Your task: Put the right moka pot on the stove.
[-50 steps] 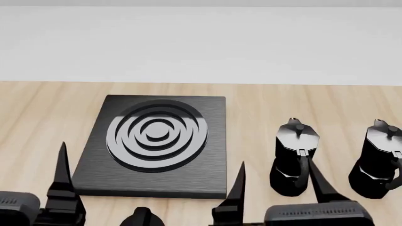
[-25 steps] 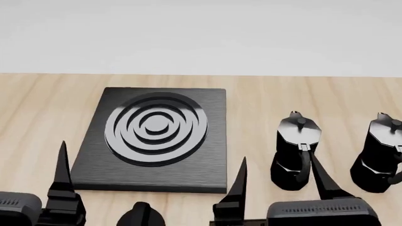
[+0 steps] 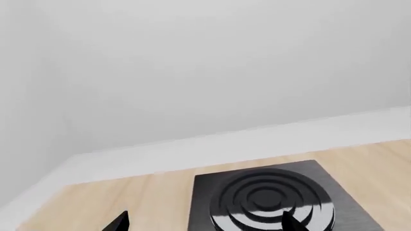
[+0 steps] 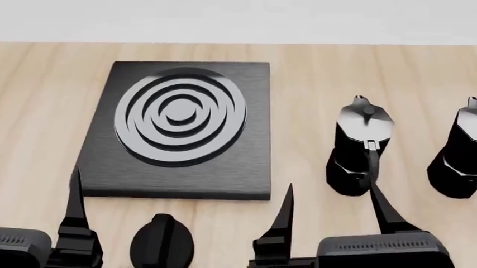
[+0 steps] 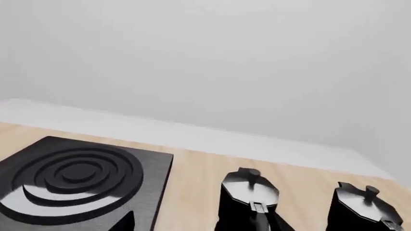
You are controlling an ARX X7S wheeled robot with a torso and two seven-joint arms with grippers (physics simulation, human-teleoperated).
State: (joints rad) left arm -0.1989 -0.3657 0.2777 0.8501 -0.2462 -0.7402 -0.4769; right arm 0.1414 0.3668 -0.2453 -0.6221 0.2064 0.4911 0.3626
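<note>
left gripper (image 4: 89, 215): parked at the near-left edge. Only one pointy finger really shows in the head view, so I can't tell how wide it's spread. Nothing in it.
right gripper (image 4: 333, 215): near edge, right of centre, fingers spread wide apart and holding nothing. The right-hand finger tip sits just in front of the left pot's base.
knob (image 4: 162, 241): small round black one with a ridge, on the wood just in front of the stove's near edge, between the two grippers.
stove (image 4: 223, 162): flat black slab on the left half of the table, grey ring burner toward its far side, nothing on it.
left moka pot (image 4: 359, 148): upright on the wood just right of the stove, handle facing near.
right moka pot (image 4: 458, 153): upright, well to the right, cut off by the head view's edge, same depth as its twin. Apart from the stove and from both grippers.
table (image 4: 313, 72): light wood, runs back to a pale wall.
</note>
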